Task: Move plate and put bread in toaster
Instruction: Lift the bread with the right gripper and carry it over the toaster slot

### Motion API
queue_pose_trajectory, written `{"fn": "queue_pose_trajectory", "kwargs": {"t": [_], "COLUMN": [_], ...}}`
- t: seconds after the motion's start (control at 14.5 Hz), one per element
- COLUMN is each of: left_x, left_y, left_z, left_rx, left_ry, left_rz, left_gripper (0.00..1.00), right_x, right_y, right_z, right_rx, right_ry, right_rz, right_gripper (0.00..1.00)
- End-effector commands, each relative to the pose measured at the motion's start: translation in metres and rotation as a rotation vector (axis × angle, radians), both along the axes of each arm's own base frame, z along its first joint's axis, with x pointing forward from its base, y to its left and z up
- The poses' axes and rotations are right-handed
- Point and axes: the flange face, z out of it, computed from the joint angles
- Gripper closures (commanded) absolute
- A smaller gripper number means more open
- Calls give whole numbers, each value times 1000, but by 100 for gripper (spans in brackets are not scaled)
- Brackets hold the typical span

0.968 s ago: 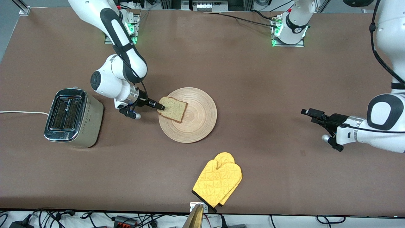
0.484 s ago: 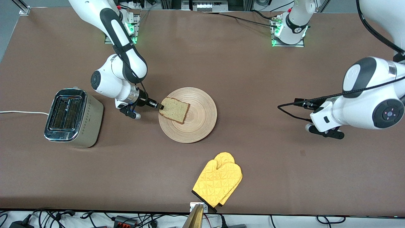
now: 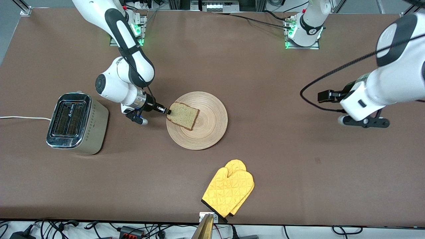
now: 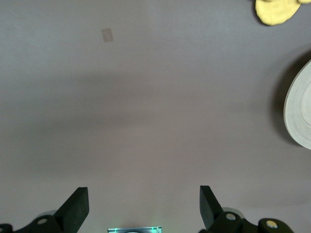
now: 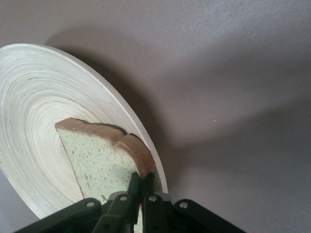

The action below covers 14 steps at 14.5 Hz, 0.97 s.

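Now our right gripper [image 3: 168,112] has its jaws clamped on the bread's [image 3: 182,115] crust edge over the plate [image 3: 212,132] — it could tear or slip; left gripper [image 4: 144,206] moves, jaws apart.

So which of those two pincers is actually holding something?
The right pincer, by the toaster's end of the table: it is shut on the bread at the plate's edge. The left pincer hangs open over bare table.
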Motion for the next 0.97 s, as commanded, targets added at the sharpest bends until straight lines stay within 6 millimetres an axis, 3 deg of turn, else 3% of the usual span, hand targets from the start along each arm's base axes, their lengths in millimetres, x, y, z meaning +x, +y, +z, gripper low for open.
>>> {"fn": "queue_pose_trajectory", "kwargs": {"t": [0.0,0.14,0.21,0.41,0.55,0.76,0.9], "left_x": [-22,-22,-28,-52,-57,-59,-61], "left_y": [13,47,52,70,70,68,67], "left_z": [49,50,56,38,42,50,55], "left_rx": [-12,3,6,-8,-11,-16,-16], "left_ry": [-71,-81,-125,-262,-287,-270,-236], "left_rz": [52,121,136,174,155,74,47], "left_gripper": [0,0,0,0,0,0,0], "right_x": [2,7,13,34,57,86,93], "right_y": [-1,-6,-13,-34,-46,-66,-91], "right_z": [11,23,33,62,97,167,211], "right_rx": [16,26,15,22,-30,-207,-283], "right_ry": [-21,-27,-41,-11,23,78,140], "right_rz": [-27,-14,0,54,123,307,376], "right_gripper": [100,100,100,100,100,100,100]}}
